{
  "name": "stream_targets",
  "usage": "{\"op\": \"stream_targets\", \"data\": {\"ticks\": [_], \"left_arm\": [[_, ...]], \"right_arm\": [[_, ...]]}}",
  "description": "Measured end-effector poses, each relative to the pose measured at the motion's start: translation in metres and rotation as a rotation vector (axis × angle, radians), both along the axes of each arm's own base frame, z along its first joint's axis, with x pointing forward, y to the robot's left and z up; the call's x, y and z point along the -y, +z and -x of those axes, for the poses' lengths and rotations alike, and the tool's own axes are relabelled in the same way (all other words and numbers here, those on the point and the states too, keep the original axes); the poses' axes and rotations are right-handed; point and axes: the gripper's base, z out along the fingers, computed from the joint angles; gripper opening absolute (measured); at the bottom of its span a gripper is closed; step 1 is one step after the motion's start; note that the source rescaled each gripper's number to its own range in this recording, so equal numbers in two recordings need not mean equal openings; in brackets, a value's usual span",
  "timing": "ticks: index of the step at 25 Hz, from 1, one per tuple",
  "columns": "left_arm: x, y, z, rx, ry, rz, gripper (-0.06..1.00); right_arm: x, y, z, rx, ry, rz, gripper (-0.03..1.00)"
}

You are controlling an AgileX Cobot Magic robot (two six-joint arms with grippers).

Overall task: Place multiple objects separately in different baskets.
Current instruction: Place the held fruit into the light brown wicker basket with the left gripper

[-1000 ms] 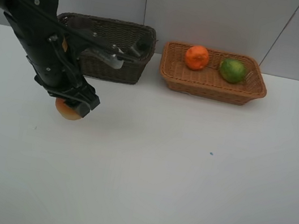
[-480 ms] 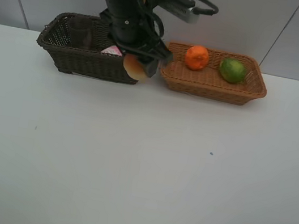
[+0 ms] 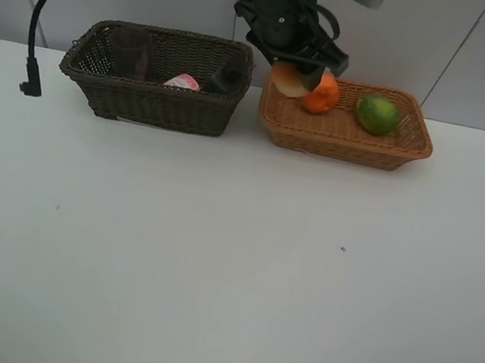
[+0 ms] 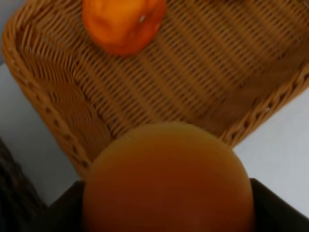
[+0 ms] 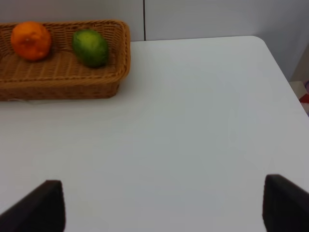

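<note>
My left gripper (image 3: 294, 63) is shut on the red-orange round fruit (image 3: 287, 79) and holds it just above the left end of the light tan basket (image 3: 341, 150). The left wrist view shows that fruit (image 4: 166, 179) filling the space between the jaws, with the basket's weave (image 4: 203, 77) and the orange (image 4: 123, 21) below it. The orange (image 3: 323, 94) and the green lime (image 3: 378, 114) lie in the tan basket. The dark brown basket (image 3: 153, 103) holds the pink bottle (image 3: 182, 81), the black bottle (image 3: 226, 76) and the purple cup (image 3: 132, 53). My right gripper (image 5: 164, 208) is open over bare table.
A black cable with a plug (image 3: 30, 88) hangs over the table's left side. The right wrist view takes in the tan basket (image 5: 63, 77), its orange (image 5: 31, 40) and lime (image 5: 90, 47), and the table's right edge (image 5: 282, 63).
The left arm lifted the red-orange fruit from the table's left, carried it right past the dark basket, and now holds it over the tan basket. The right gripper has not moved.
</note>
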Motion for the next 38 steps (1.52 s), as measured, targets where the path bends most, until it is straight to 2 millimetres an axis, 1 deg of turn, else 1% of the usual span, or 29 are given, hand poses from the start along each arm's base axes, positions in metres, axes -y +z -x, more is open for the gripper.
{"op": "stream_targets", "data": {"ticks": [7, 15, 18, 23, 30, 38], "left_arm": [[0.013, -0.026, -0.015, 0.076, -0.004, 0.062, 0.76], [0.021, -0.063, -0.026, 0.110, -0.006, 0.091, 0.76], [0.024, -0.073, -0.029, 0.128, -0.007, 0.106, 0.76], [0.028, -0.081, -0.033, 0.162, -0.006, 0.143, 0.76], [0.029, -0.094, -0.034, 0.135, 0.011, 0.158, 0.76], [0.028, -0.095, -0.035, 0.134, 0.013, 0.157, 0.76]], "right_arm": [[0.000, 0.000, 0.000, 0.000, 0.000, 0.000, 0.77], [0.000, 0.000, 0.000, 0.000, 0.000, 0.000, 0.77], [0.000, 0.000, 0.000, 0.000, 0.000, 0.000, 0.77], [0.000, 0.000, 0.000, 0.000, 0.000, 0.000, 0.77], [0.000, 0.000, 0.000, 0.000, 0.000, 0.000, 0.77], [0.000, 0.000, 0.000, 0.000, 0.000, 0.000, 0.77]]}}
